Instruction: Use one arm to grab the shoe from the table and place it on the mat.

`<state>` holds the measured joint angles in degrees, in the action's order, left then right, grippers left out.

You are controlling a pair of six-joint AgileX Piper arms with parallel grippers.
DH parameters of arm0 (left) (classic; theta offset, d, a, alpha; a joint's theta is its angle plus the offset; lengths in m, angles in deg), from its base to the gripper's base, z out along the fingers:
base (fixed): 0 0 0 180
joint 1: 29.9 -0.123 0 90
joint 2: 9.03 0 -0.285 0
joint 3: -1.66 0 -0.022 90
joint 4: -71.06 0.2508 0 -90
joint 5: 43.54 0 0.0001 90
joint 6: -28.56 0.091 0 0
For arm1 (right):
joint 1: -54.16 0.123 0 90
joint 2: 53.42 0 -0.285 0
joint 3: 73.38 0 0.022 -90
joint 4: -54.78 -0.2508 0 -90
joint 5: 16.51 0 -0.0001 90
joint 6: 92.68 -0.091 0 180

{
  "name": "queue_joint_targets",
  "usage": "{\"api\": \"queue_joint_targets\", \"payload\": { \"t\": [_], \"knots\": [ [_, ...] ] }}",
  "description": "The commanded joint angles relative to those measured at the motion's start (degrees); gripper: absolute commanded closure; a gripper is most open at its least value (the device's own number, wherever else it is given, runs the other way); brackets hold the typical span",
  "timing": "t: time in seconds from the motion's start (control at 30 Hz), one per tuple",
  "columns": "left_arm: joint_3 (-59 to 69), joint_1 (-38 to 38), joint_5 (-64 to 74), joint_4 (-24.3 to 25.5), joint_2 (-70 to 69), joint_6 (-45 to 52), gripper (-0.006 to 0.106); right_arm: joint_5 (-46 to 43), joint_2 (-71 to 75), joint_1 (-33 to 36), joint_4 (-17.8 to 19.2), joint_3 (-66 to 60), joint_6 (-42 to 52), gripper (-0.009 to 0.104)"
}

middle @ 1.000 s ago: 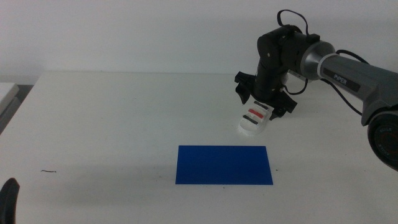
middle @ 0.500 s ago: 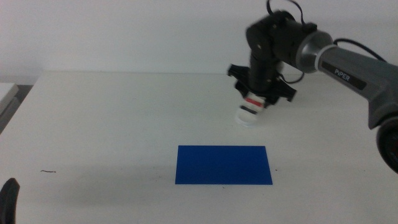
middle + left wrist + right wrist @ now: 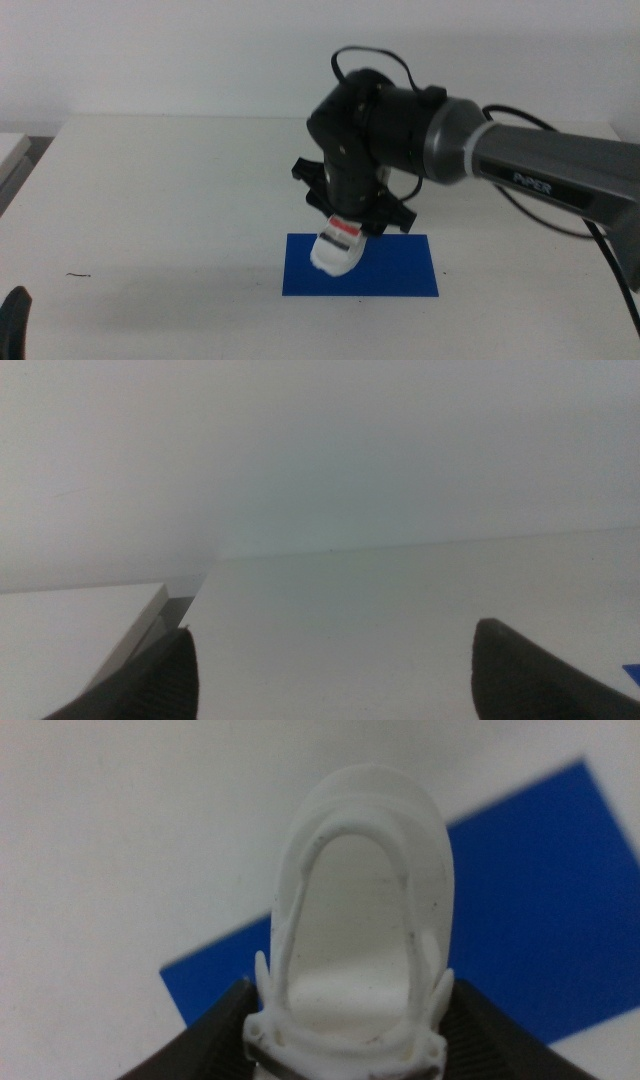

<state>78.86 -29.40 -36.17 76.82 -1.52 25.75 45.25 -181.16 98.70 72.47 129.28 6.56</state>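
Shoe (image 3: pixel 337 249): carried from right of frame to over the mat's (image 3: pixel 400 275) left part, clamped in right gripper (image 3: pixel 352 216); release remained. Left gripper (image 3: pixel 330 670): idle, spread apart.

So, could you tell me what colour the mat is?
Bright blue; the mat shows best in the middle view.

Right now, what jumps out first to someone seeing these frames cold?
The big grey and black right arm reaching in from the right, its end effector shut on the white shoe and holding it toe-down over the left part of the blue mat on the white table. The left end effector waits open at the bottom left edge.
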Motion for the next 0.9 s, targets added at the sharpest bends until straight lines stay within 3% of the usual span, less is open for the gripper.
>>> {"api": "queue_joint_targets", "payload": {
  "t": [0.0,0.7,0.77,0.87],
  "knots": [
    [0.0,0.0,-0.7,-0.2,0.3,-0.1,0.007,-3.1,2.1,0.7,1.3,-3.4,-3.6,0.078],
    [0.0,0.0,-0.7,-0.2,0.3,-0.1,0.007,-3.1,2.3,0.5,3.1,-6.9,-9.1,0.078],
    [0.0,0.0,-0.7,-0.2,0.3,-0.1,0.007,-2.8,2.2,0.5,4.8,-6.9,-15.0,0.078],
    [0.0,0.0,-0.7,-0.2,0.3,-0.1,0.007,-1.4,2.2,0.5,7.3,-6.9,-32.5,0.078]
  ]
}}
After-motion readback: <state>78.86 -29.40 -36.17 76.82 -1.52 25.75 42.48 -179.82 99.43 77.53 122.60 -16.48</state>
